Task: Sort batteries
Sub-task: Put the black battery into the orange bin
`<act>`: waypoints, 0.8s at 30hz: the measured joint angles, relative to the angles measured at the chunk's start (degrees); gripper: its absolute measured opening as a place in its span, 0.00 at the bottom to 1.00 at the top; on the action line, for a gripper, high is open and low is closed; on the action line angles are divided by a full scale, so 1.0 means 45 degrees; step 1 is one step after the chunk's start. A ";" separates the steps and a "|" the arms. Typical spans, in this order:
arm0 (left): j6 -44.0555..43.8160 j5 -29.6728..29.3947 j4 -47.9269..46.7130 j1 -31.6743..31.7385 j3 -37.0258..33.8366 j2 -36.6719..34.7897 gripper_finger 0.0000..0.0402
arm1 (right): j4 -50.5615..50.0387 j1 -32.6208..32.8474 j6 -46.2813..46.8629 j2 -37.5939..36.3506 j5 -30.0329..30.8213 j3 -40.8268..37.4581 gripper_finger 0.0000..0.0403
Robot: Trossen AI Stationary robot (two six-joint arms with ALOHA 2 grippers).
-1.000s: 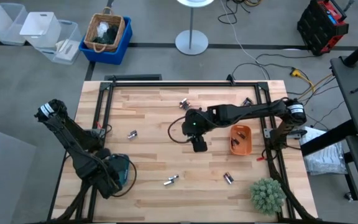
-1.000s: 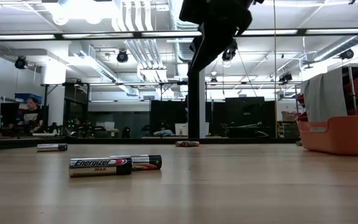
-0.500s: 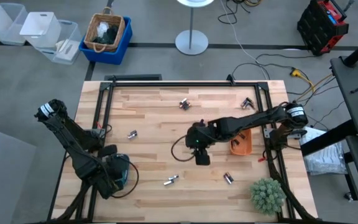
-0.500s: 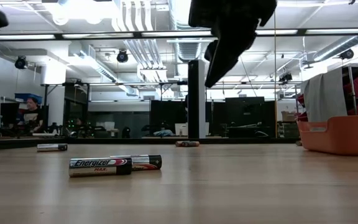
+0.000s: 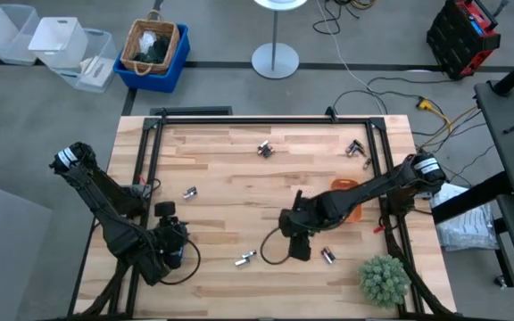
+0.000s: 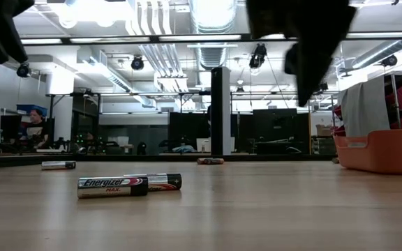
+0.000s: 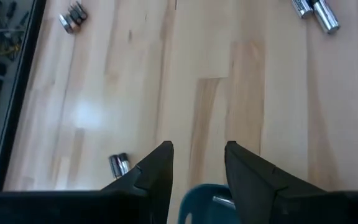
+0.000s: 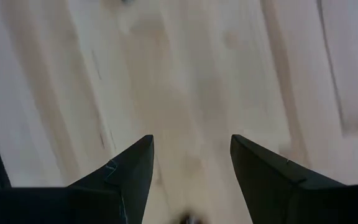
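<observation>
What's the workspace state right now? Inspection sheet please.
Surface: wooden table, bare between items.
Job's things: batteries scattered in small clusters, e.g. pair near front, pair beside right gripper, pair at back; orange tray.
Clutter: green plant at front right corner.
Grippers: left gripper open, over teal tray; right gripper open, above table.
Cables: loose wires on floor behind table.
Surroundings: blue bin with basket.

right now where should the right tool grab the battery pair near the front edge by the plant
Take one battery of the pair across the middle of its barrel, coming straight down from above. Both lie flat on the table side by side at a slant, so the fingers should close across the barrel, not along it. The right tool, open, hovers just beside them, probably within easy reach.
</observation>
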 joint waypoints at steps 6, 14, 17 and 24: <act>0.0370 -0.0022 0.0003 0.0000 0.0000 0.0000 0.31 | -0.1873 0.0684 0.3114 0.0003 0.0539 -0.0242 0.51; 0.0582 -0.0310 0.0000 0.0000 0.0000 0.0000 0.31 | -0.4528 0.1722 0.6616 0.0005 0.0575 -0.0266 0.51; 0.0599 -0.0352 -0.0005 0.0000 0.0000 0.0000 0.31 | -0.4974 0.2230 0.7048 0.0005 0.0565 -0.0295 0.51; 0.0606 -0.0352 -0.0005 0.0000 0.0000 0.0000 0.31 | -0.4951 0.3120 0.7972 0.0005 0.0565 -0.0327 0.51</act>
